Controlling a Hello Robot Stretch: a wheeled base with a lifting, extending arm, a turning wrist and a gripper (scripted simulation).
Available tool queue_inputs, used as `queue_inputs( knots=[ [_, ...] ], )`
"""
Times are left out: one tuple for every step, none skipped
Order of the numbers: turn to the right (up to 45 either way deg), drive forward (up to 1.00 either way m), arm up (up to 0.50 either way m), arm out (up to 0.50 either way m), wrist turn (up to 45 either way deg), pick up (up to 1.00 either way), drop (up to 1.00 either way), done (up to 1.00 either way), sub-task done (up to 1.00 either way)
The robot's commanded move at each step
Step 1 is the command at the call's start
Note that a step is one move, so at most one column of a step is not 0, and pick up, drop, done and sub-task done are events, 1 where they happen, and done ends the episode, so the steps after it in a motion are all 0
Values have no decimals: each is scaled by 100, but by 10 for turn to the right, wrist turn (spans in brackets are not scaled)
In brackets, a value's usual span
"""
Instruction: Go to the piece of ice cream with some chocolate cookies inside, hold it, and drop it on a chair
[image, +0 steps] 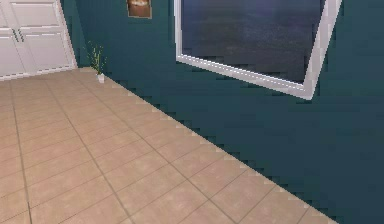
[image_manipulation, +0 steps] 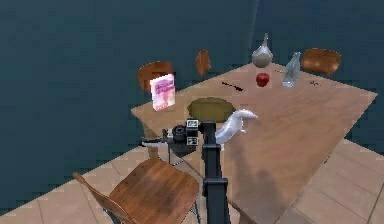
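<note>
Four curved wooden chairs (image_manipulation: 150, 190)

floor: tan square tiles (image: 90, 160)
wall: dark teal wall (image: 340, 140), big white-framed window (image: 250, 40), small brown framed picture (image: 140, 8)
far left: white panelled door (image: 35, 35), green potted plant (image: 97, 60) beside it

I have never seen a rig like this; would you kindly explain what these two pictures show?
It is a wheeled robot with one extending arm ending in a two-finger hand. One picture looks ahead from the robot: tiled floor, a teal wall, a window. The other looks sideways, where the arm reaches toward a wooden table. On it stand a pink-and-white box, a small red fruit and a glass bottle. A wooden chair stands nearest. Whether the hand holds anything, I cannot tell.
</note>
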Motion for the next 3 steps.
queue_inputs(
  knots=[
    [0, 0, 10, 0, 0, 0, 0, 0, 0],
    [0, 0, 0, -8, 0, 0, 0, 0, 0],
    [0, 0, 12, 0, 0, 0, 0, 0, 0]
  ],
)
